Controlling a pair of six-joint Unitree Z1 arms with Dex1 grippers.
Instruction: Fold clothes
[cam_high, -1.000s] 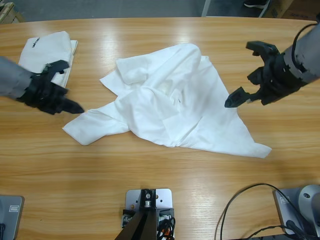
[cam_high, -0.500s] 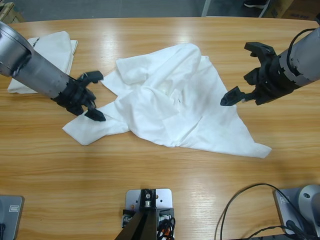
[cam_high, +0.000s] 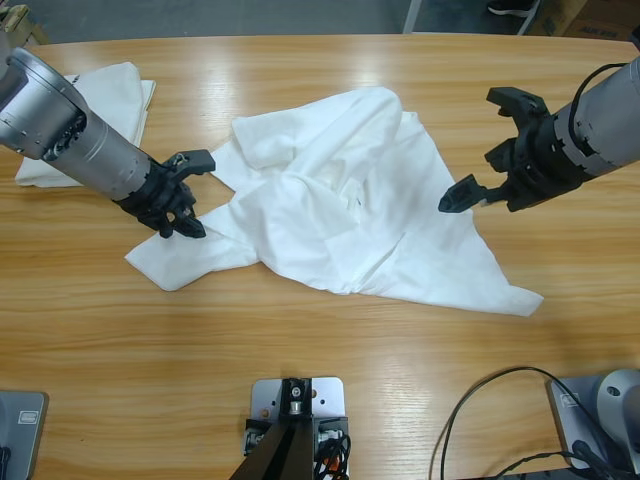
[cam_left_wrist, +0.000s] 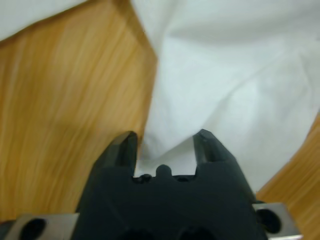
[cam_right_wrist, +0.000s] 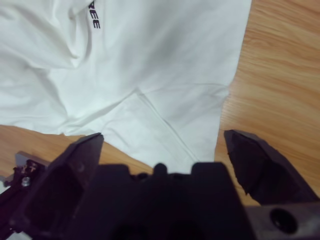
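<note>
Left, pincer (cam_high: 187, 196) astride shirt (cam_high: 350, 200) edge

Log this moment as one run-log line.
left gripper: open, cloth between jaws, at crumpled T-shirt sleeve | right gripper: open, above shirt's edge | folded T-shirt: table corner

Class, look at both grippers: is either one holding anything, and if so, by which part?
The left gripper has cloth of the crumpled T-shirt between its jaws, at its left edge; whether it is clamped cannot be told. The right gripper is open, holding nothing.

left gripper (cam_left_wrist: 165, 145) | jaws parted around shirt (cam_left_wrist: 235, 85) edge (white, crumpled) | wooden desk (cam_left_wrist: 65, 100) beneath
</note>
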